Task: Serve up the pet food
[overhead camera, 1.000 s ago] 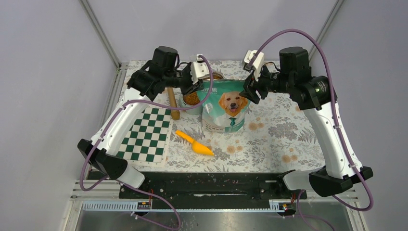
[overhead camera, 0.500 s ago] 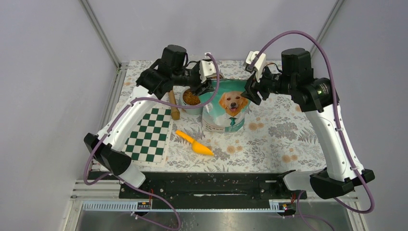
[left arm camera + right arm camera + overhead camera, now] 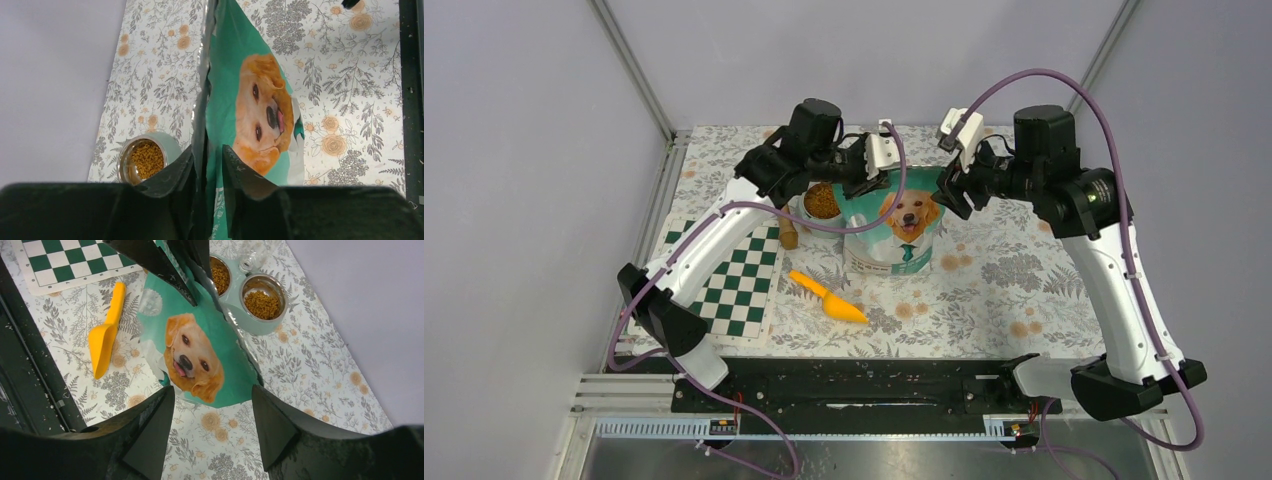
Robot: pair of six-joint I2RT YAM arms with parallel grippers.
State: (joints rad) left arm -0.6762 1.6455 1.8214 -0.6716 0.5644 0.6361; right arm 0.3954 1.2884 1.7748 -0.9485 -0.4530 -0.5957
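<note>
The pet food is brown kibble lying in a metal double bowl left of and behind the bag; it also shows in the left wrist view and in both bowls in the right wrist view. The teal-and-silver dog bag stands upright mid-table. My left gripper is at the bag's top left corner, its jaws nearly together across the bag's top edge. My right gripper hangs open and empty just above the bag's top right corner. The bag shows in both wrist views.
An orange scoop lies on the floral cloth in front of the bag, also in the right wrist view. A green-and-white checkered mat lies at the left, with a wooden stick at its far corner.
My left arm has swung right from over the bowl to the bag's top left edge. My right gripper has stayed near the bag's top right corner, shifting slightly.
</note>
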